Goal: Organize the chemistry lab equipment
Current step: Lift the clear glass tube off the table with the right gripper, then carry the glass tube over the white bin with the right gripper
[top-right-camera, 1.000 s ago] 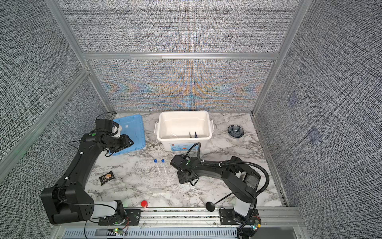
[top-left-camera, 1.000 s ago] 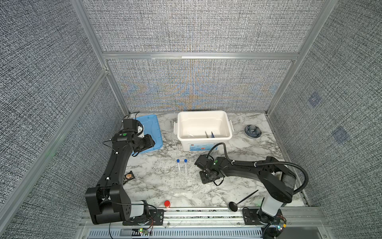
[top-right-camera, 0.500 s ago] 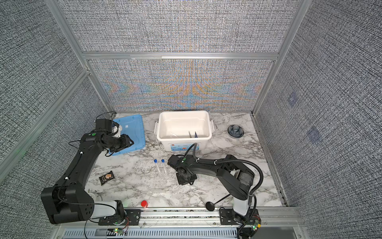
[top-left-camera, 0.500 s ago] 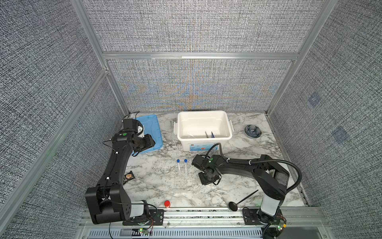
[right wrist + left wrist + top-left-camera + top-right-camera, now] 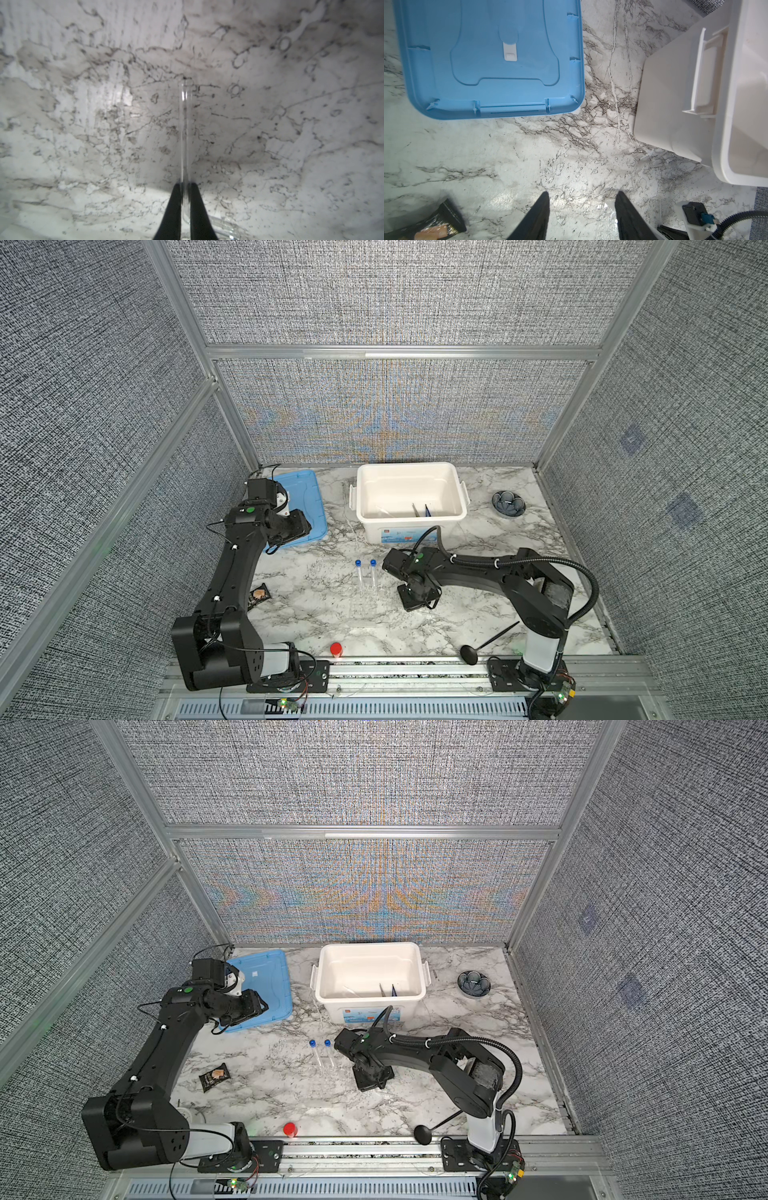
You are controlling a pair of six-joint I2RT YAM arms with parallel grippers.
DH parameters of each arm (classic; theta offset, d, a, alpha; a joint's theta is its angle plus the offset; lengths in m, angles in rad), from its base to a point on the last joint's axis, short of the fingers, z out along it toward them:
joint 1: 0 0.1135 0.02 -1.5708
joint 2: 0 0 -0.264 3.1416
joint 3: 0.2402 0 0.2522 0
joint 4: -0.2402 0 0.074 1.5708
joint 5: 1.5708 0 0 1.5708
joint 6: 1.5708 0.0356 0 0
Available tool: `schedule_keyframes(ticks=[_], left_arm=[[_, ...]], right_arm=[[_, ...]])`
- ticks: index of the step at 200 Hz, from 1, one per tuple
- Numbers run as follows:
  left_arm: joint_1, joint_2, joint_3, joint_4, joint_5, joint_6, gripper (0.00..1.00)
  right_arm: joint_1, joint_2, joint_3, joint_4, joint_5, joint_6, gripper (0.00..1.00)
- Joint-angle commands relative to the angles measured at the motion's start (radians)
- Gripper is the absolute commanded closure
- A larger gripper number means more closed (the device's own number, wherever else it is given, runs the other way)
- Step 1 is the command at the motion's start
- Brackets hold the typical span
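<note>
On the white marble table are set a blue lid back left, a white bin back centre, a flower-shaped dish back right, two blue-capped tubes mid-table, a dark packet at left, and a red cap and black ladle along the front.

- Worktop: white marble with grey-black veining.
- Lid, back left corner: light blue.
- Bin, back edge: white, with a blue-and-red label on its front.
- Tubes, mid-worktop: clear, with blue caps.
- Rod: clear.
- Tweezers: silver.
- Forceps: seemingly dark blue.
- Dish, back right corner: grey-blue.
- Ladle, front edge: black.
- Packet, left edge: black with a tan patch.
- Cap, front edge: red.
</note>
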State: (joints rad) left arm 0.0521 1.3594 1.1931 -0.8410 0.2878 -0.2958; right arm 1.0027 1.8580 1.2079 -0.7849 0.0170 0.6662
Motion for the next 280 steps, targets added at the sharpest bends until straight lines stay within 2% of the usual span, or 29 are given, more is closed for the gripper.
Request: schedule_keyframes(ticks=[1,27,68,97,136,173,216,280], left_arm=[[0.0,0.0,0.006,-0.004,0.001,0.001,0.47],[0.001,-0.006,0.001,-0.005,-0.016,-0.001,0.47],[0.0,-0.006,-0.001,0.001,0.015,-0.009,0.47],[0.001,0.007,-0.023,0.022,0.084,-0.007,0.46],[0.001,0.006,-0.022,0.019,0.066,-0.003,0.45],[0.001,0.007,-0.052,0.041,0.106,-0.018,0.45],[-0.001,0.011,-0.072,0.073,0.129,-0.027,0.45],[-0.003,-0.02,-0.129,0.126,0.185,-0.03,0.45]], right_arm=[[-0.003,-0.035,0.004,-0.035,-0.005,-0.013,0.91],[-0.015,-0.105,0.023,-0.089,-0.007,-0.034,0.91],[-0.055,-0.24,0.078,-0.164,0.034,-0.095,0.91],[-0.096,-0.324,0.138,-0.173,0.054,-0.138,0.91],[-0.189,-0.354,0.24,-0.154,0.054,-0.242,0.92],[-0.272,-0.279,0.42,-0.166,0.03,-0.345,0.92],[-0.355,-0.091,0.647,-0.154,-0.01,-0.408,0.92],[-0.386,0.224,0.98,-0.182,-0.031,-0.495,0.94]])
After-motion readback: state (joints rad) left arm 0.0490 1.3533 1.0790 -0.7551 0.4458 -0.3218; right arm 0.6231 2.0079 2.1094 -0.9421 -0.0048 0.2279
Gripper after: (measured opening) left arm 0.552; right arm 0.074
